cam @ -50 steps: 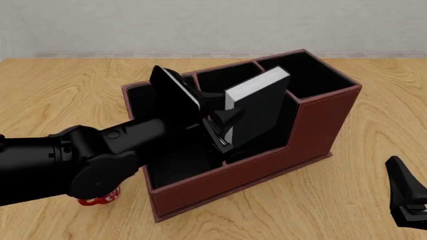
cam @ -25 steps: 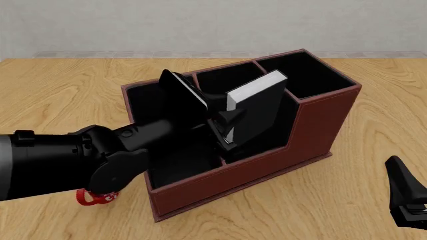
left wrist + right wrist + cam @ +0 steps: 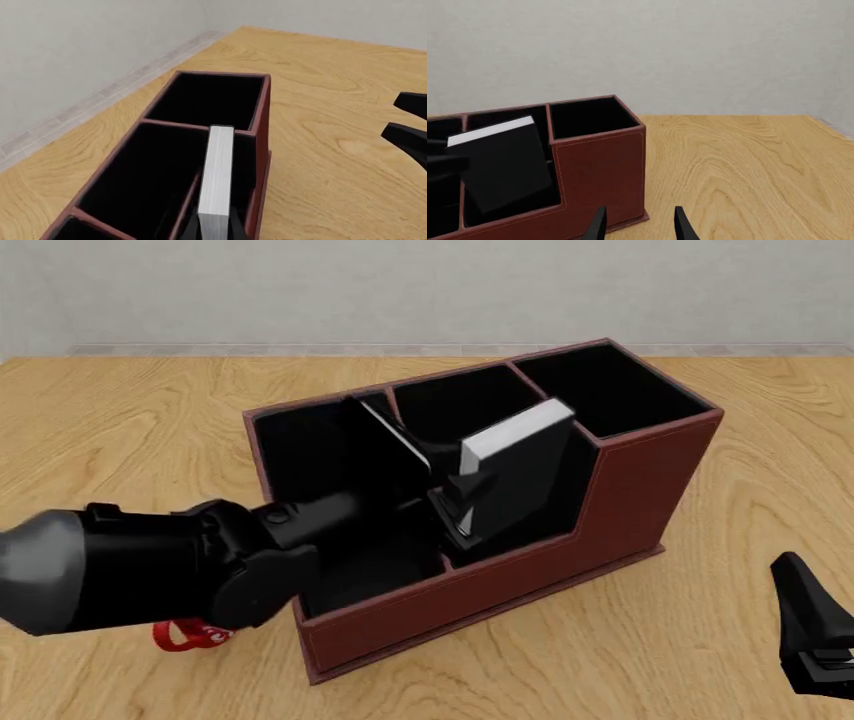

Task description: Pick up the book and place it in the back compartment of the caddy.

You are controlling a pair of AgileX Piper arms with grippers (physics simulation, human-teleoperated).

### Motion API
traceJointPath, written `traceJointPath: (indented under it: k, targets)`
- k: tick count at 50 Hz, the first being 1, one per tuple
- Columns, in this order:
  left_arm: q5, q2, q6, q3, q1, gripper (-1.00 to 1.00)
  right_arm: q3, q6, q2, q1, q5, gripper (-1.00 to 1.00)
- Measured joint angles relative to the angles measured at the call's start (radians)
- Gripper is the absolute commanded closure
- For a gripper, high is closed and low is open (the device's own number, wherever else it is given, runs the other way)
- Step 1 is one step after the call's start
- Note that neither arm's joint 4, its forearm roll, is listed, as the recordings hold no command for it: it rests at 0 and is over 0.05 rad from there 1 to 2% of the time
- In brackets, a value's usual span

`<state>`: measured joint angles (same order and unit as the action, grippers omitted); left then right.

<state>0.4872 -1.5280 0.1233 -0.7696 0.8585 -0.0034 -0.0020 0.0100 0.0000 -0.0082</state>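
The reddish-brown caddy (image 3: pixel 534 575) stands mid-table, its tall end to the right. My left gripper (image 3: pixel 458 512) is shut on the black book (image 3: pixel 523 480), which leans tilted with its white page edge up. The book's lower part is down in the back compartment (image 3: pixel 577 476), the narrow slot between the thin divider and the low stepped wall. In the left wrist view the page edge (image 3: pixel 217 180) runs along that slot beside the caddy's outer wall (image 3: pixel 263 110). My right gripper (image 3: pixel 814 640) is open and empty, low at the right, apart from the caddy (image 3: pixel 600 165).
A red-and-white mug (image 3: pixel 187 636) peeks out under my left arm at the caddy's left front. The tall square end compartment (image 3: pixel 614 385) and the far middle compartment (image 3: pixel 461 400) hold nothing. The right gripper (image 3: pixel 407 125) also shows in the left wrist view.
My left gripper has moved the book down and slightly right, deeper into the slot, and the arm's rear has swung a little away from the camera. The right arm has not moved.
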Motion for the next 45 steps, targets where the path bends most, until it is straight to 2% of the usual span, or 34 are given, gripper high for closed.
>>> traceJointPath:
  k: [24,25,45]
  targets:
    - [0.013,-0.035,-0.007,0.001,-0.01,1.0,0.0,0.0,0.0,0.0,0.0,-1.0]
    - [0.014,-0.035,-0.008,0.002,-0.011,-1.0,0.0,0.0,0.0,0.0,0.0,-1.0]
    - [0.03,-0.032,0.004,0.006,-0.014,-1.0,0.0,0.0,0.0,0.0,0.0,-1.0]
